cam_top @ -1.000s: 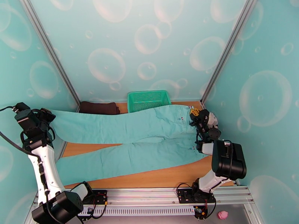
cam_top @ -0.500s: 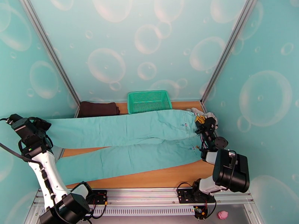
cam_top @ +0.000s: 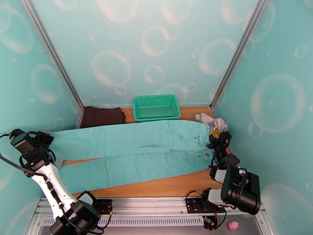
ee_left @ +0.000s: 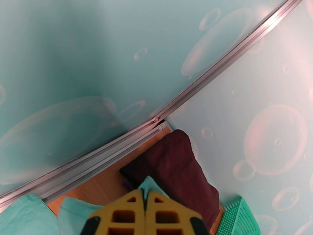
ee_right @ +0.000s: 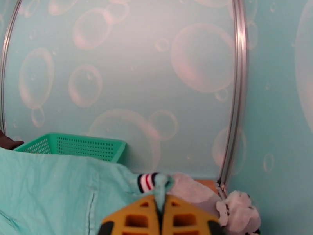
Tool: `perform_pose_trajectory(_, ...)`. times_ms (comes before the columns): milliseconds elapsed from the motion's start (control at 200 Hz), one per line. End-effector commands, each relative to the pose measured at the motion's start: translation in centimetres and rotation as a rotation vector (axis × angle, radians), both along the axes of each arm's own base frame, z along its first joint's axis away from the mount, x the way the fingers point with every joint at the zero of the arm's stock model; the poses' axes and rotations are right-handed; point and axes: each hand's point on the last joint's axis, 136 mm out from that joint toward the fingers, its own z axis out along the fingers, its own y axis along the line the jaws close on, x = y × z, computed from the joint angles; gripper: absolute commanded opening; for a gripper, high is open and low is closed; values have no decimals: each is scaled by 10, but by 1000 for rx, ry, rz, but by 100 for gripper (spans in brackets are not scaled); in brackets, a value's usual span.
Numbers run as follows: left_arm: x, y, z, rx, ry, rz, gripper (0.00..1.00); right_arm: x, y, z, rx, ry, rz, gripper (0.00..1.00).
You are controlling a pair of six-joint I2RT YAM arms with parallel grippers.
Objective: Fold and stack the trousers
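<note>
Trousers lay stretched flat across tabletop, legs side by side. Left pincer clamped leg hem, right pincer clamped striped waistband, apparently holding cloth taut, ready for fold.

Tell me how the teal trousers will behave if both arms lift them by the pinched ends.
Probably floppy: the trousers lie flat with soft creases, so the middle would likely sag between the left gripper and right gripper. Likely light too, since the cloth looks thin where it is pinched.
</note>
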Motion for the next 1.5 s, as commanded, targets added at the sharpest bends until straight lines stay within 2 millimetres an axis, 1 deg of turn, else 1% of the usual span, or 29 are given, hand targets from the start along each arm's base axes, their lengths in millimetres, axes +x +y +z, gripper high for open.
perform_pose_trajectory(0,-3,-6,6,5,-37,-23,0,-16,-12,19,-25,-92,-103,4)
perform_pose_trajectory(100,-6,-9,3,-3,-37,-25,0,-30,-8,31,-29,-150,-121,4)
perform_pose_trajectory(160,-8,-12,2,-8,-38,-31,0,-39,-12,37,9,-173,-154,6)
perform_pose_trajectory(190,-9,-14,2,-8,-39,-35,0,-42,-14,36,26,-169,-170,10)
perform_pose_trajectory(225,-11,-17,2,-9,-41,-37,0,-46,-16,37,40,-167,-192,19)
perform_pose_trajectory(245,-12,-18,1,-8,-41,-36,0,-49,-20,38,52,-167,-217,23)
perform_pose_trajectory(285,-15,-20,1,-5,-42,-32,0,-50,-30,34,92,-134,-276,27)
perform_pose_trajectory(395,-25,-19,-4,-6,-37,20,0,-53,-50,27,123,-41,-416,31)
perform_pose_trajectory(485,-34,-19,-9,-7,-40,56,0,-67,-60,29,161,-73,-496,37)
perform_pose_trajectory(575,-35,-23,-9,-10,-58,46,1,-79,-78,33,340,-131,-565,48)
perform_pose_trajectory(610,-33,-25,-8,-12,-64,35,1,-76,-85,30,429,-103,-575,50)
perform_pose_trajectory(620,-33,-25,-16,-26,-53,33,1,-75,-87,27,454,-85,-576,50)
perform_pose_trajectory(655,-31,-27,-19,-33,-54,18,1,-66,-86,30,503,-29,-544,53)
perform_pose_trajectory(695,-29,-31,-18,-31,-65,-5,1,-51,-77,29,522,66,-476,54)
perform_pose_trajectory(705,-29,-32,-17,-28,-68,-12,1,-48,-74,34,523,75,-456,54)
perform_pose_trajectory(765,-26,-37,-18,-22,-82,-48,1,-28,-58,27,586,209,-381,53)
perform_pose_trajectory(800,-24,-40,-19,-21,-83,-64,0,-15,-40,20,606,288,-304,52)
perform_pose_trajectory(815,-24,-40,-20,-21,-84,-71,0,-10,-30,22,604,306,-262,50)
perform_pose_trajectory(835,-23,-42,-21,-23,-86,-79,0,-6,-22,14,615,367,-238,47)
perform_pose_trajectory(855,-22,-44,-21,-22,-90,-89,0,-1,-4,8,617,432,-191,43)
perform_pose_trajectory(930,-18,-52,-24,-30,-100,-128,0,2,35,-1,611,553,-143,42)
perform_pose_trajectory(990,-13,-59,-26,-31,-101,-166,0,-4,63,-9,631,646,-109,44)
perform_pose_trajectory(1070,-6,-69,-26,-13,-82,-210,0,-16,107,-25,672,833,-19,55)
perform_pose_trajectory(1105,-3,-72,-25,-2,-74,-222,0,-25,124,-32,671,907,-13,56)
perform_pose_trajectory(1155,1,-77,-25,13,-65,-243,0,-40,150,-33,637,951,0,57)
perform_pose_trajectory(1195,4,-81,-25,27,-59,-254,0,-54,164,-33,614,964,-18,57)
perform_pose_trajectory(1350,18,-95,-35,40,-52,-307,0,-94,188,-34,580,1041,-124,60)
perform_pose_trajectory(1430,23,-99,-37,29,-53,-336,0,-105,198,-39,594,1051,-153,64)
perform_pose_trajectory(1495,25,-101,-33,35,-57,-356,0,-110,203,-45,676,1038,-159,67)
